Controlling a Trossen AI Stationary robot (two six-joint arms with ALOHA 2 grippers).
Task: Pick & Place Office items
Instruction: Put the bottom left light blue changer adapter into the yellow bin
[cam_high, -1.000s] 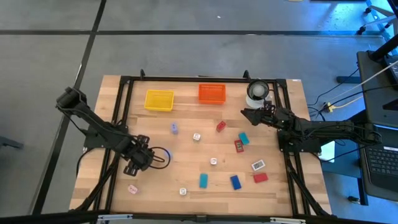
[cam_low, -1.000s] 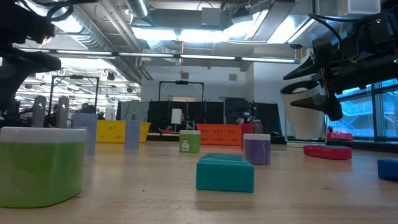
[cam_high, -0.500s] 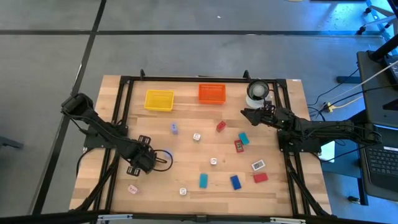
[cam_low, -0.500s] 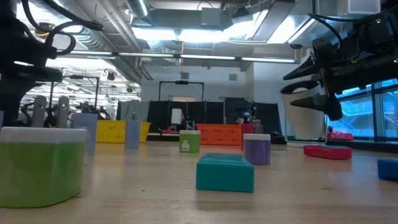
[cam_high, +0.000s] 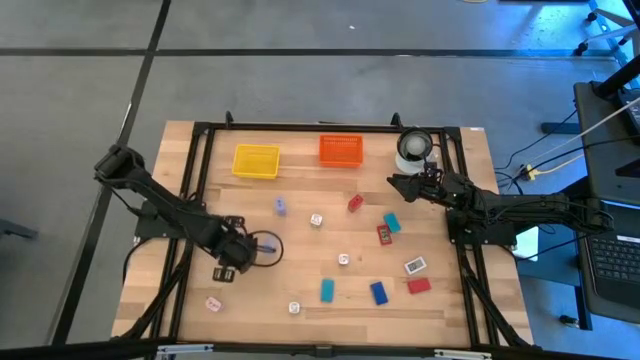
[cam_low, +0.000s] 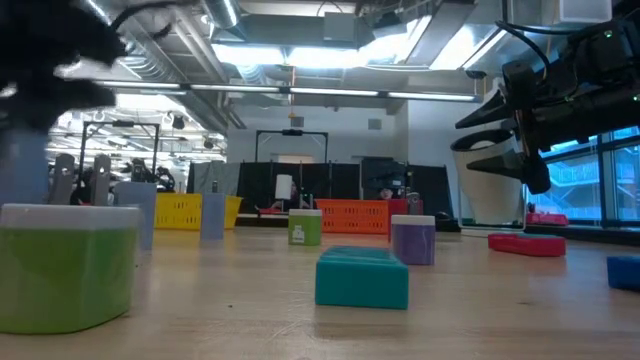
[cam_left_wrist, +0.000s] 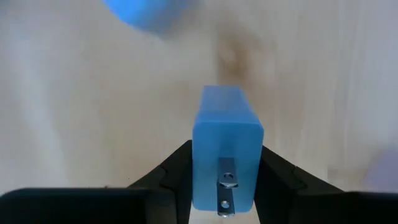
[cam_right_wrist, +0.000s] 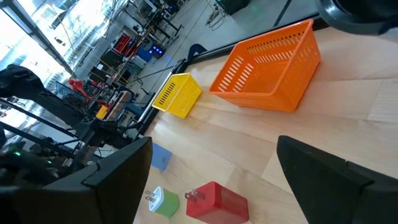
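My left gripper (cam_high: 252, 248) points down over the table's left half, shut on a small blue block (cam_left_wrist: 225, 155) that has a metal prong on its near face. In the low view that gripper is only a dark blur (cam_low: 50, 60) at the left. Many more office items lie on the wood: a lilac block (cam_high: 281, 207), a white cube (cam_high: 316, 220), a red plug block (cam_high: 355, 203), a teal block (cam_high: 327, 290). At the far right my right gripper (cam_right_wrist: 211, 180) hangs open beside the white round container (cam_high: 413, 147), with nothing between its fingers. My left gripper pinches the blue block between its two fingers (cam_left_wrist: 177, 177), one on each of the block's opposite side faces (cam_left_wrist: 200, 168). The fingers come from above and point down. The block's underside is clear of the table.
A yellow tray (cam_high: 256, 161) and an orange basket tray (cam_high: 340, 150) stand at the far edge. More blocks lie right of centre: teal (cam_high: 391, 222), red (cam_high: 383, 235), blue (cam_high: 379, 292), red (cam_high: 419, 286). A pink piece (cam_high: 213, 303) lies near the left front. A black frame (cam_high: 200, 140) borders the table.
My left gripper has shut on the blue block and has shifted a little toward the table's right edge, rolling slightly about its downward axis. In the low view it has blurred with motion. My right arm has kept still.
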